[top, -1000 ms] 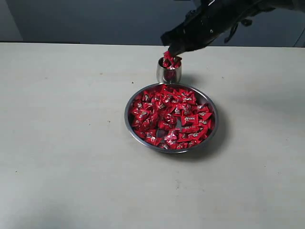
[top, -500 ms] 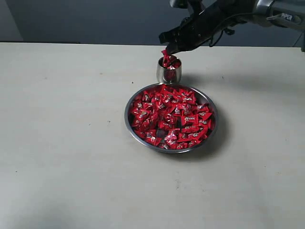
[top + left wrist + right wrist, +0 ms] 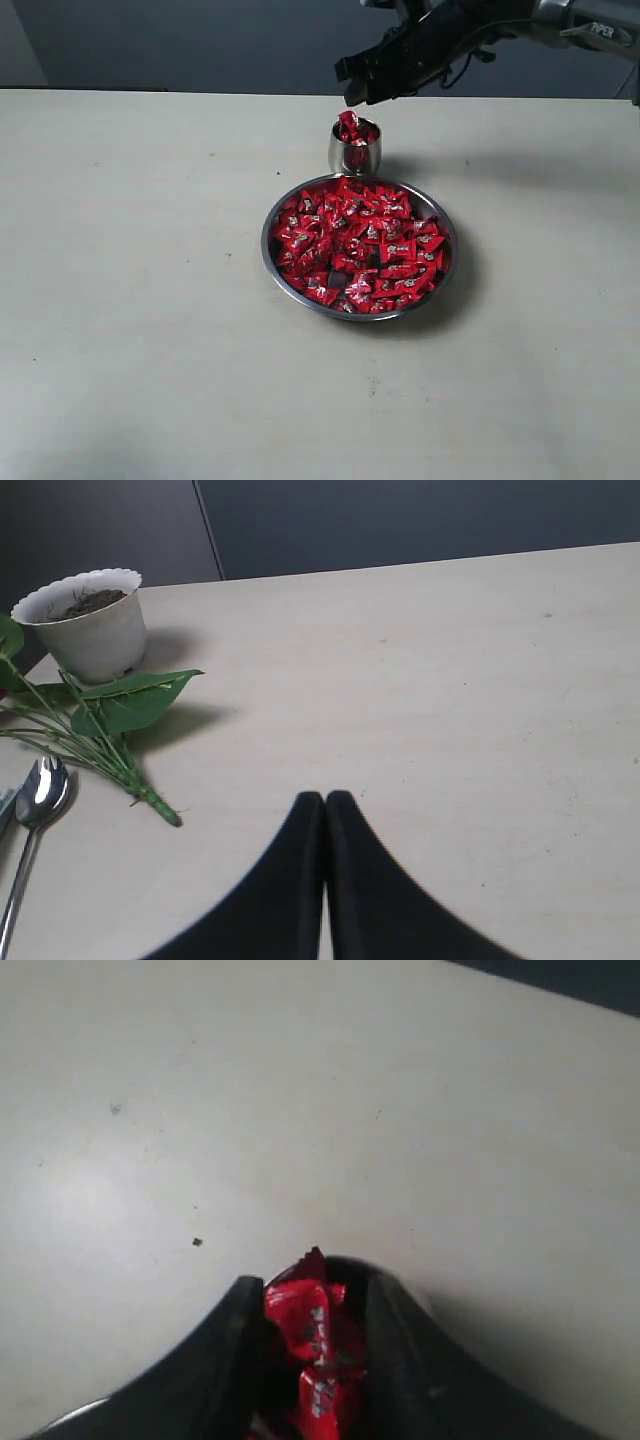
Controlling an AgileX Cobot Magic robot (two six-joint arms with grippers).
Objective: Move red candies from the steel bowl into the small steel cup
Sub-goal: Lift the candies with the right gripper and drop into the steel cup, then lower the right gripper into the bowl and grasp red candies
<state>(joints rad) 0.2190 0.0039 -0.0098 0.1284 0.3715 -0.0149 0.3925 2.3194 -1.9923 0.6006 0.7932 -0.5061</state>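
Visibly heaped past the rim, red candies (image 3: 350,128) crown the small steel cup (image 3: 354,155), which stands on the worktop (image 3: 130,300) just beside the steel bowl (image 3: 268,250), where most of the sweets lie. The right jaws hang just above the cup, parted and apparently gripping nothing. Any further drop probably wants a low, centred release, since the pile could shed sweets over the lip; bare worktop surrounds cup and bowl, and the left jaws, pressed together and empty, sit well apart near a plant pot (image 3: 85,620) and a spoon (image 3: 38,795).

Right gripper (image 3: 352,88) above brimming small steel cup (image 3: 355,153).
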